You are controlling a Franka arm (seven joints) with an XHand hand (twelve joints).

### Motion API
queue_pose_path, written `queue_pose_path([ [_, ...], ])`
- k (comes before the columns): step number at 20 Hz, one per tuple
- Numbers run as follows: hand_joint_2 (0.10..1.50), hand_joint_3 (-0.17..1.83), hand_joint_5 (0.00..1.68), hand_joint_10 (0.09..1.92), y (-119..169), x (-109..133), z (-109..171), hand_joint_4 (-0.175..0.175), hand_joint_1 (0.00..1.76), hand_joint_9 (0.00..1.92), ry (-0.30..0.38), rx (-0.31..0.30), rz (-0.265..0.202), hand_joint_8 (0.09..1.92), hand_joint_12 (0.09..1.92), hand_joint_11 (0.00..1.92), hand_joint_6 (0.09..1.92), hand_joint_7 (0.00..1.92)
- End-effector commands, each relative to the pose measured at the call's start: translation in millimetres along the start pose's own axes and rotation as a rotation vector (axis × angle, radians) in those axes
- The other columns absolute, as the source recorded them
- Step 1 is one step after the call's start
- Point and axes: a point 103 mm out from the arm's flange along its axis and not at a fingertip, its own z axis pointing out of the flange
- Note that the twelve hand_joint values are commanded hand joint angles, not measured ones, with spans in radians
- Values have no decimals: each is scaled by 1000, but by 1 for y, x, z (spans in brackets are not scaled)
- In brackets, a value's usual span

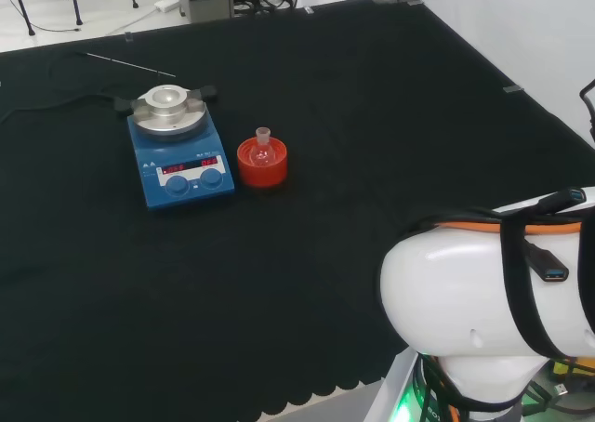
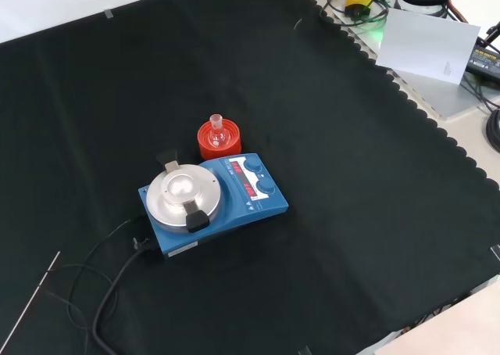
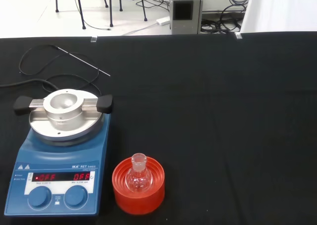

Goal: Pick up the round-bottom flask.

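Flask: a small clear round-bottom flask [image 1: 263,149] stood upright with its short neck up, seated in the middle of a red ribbed ring.
Stand: the red ring [image 1: 261,163] lay flat on the black cloth of the table [image 1: 390,134], under the flask and cupping its round bottom.
Flask's place, head view: left of the middle of the cloth, just to the right of the blue stirrer's front corner, close beside it; whether ring and stirrer touched I could not tell there.
Flask's place, front view: the flask [image 2: 217,135] in its ring [image 2: 216,141] sat just behind the stirrer [image 2: 212,202], on its far side, near the middle of the cloth.
Flask's place, wrist view: the flask [image 3: 138,174] looked empty as far as I could see; its ring [image 3: 138,185] stood just beside the stirrer [image 3: 57,170], a thin strip of cloth between them.
Stirrer: a blue box with two round knobs and red lit digits on its front, a silver round plate [image 1: 168,112] on top, and a metal block with black handles across it.
Cable: a black cable [image 2: 105,277] ran from the stirrer over the cloth.
Rod: a thin metal rod [image 1: 127,64] lay on the cloth beyond the stirrer, well apart from the flask.
My arm: my big white link [image 1: 488,296] stood at the right of the head view, well apart from the flask.
Robot hand: I cannot tell how open it was or whether it held anything.
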Motion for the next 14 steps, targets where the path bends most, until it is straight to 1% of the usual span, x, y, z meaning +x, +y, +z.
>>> queue_pose_path([
  [1,1106,452,305,669,-45,9,-88,-20,246,185,-133,-39,42,508,1153,0,203,122],
  [2,1196,391,309,668,-48,10,-94,-19,164,167,-143,-40,45,498,1144,0,149,116],
  [4,1271,330,317,667,-48,10,-96,-18,102,155,-144,-39,48,489,1137,0,99,113],
  [10,1295,302,325,669,-41,12,-89,-17,87,157,-142,-28,54,488,1137,0,87,118],
  [14,1276,269,326,672,-35,10,-73,-20,143,163,-106,-18,58,486,1149,0,87,122],
])
